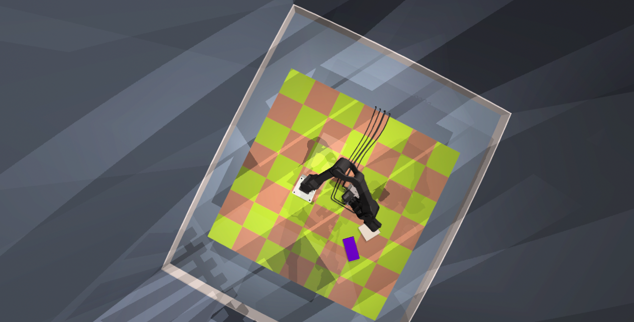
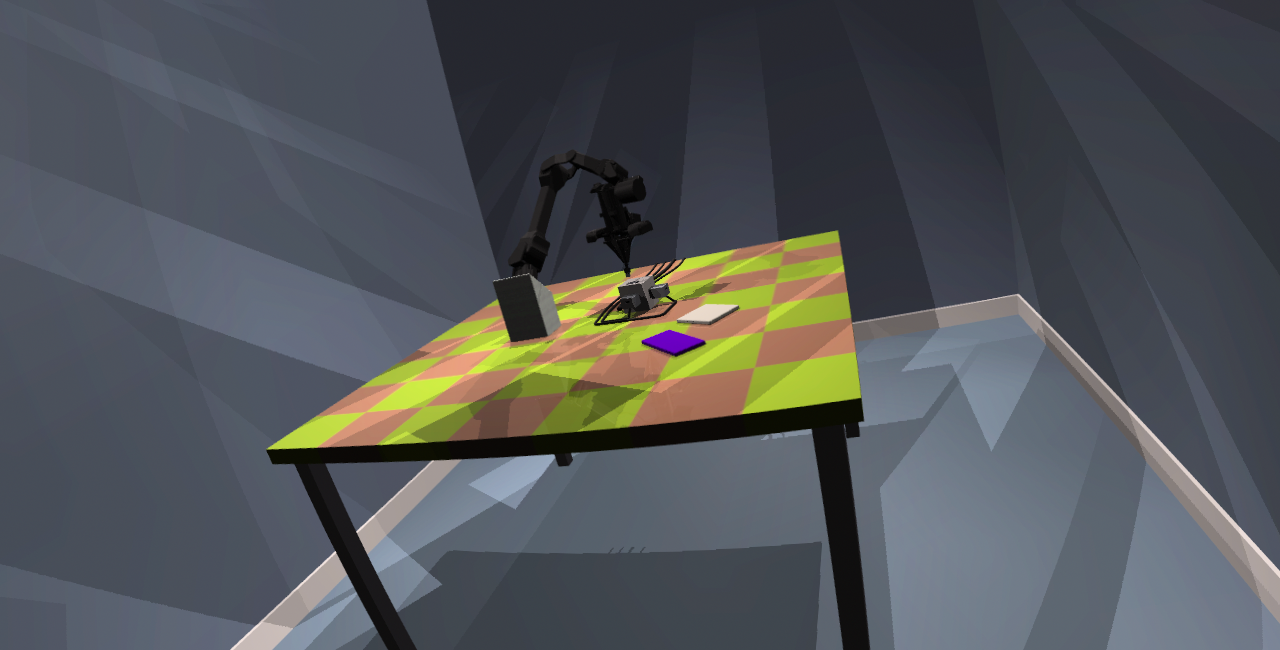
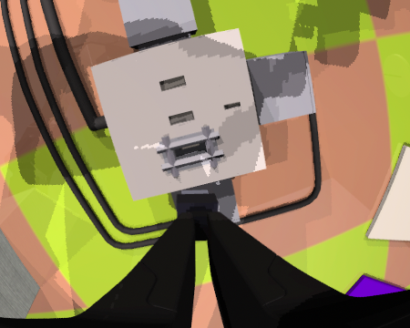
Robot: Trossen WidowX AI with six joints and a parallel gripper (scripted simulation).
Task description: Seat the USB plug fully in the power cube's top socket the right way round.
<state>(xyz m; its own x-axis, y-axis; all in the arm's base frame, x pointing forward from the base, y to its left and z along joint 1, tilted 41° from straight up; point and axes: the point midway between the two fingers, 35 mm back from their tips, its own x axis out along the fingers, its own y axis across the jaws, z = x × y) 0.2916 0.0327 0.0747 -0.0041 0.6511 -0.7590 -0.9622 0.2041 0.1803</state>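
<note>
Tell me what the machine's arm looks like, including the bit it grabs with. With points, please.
The arm is black all over, built of chunky segments joined by thick, rounded joints. At its end is a black tool (image 2: 627, 271) (image 3: 199, 224) with two long fingers, broad at the back and tapering towards dark, blocky tips. Thin outlines are cut into their surfaces. I can't make out any lettering or sleeve.
</note>
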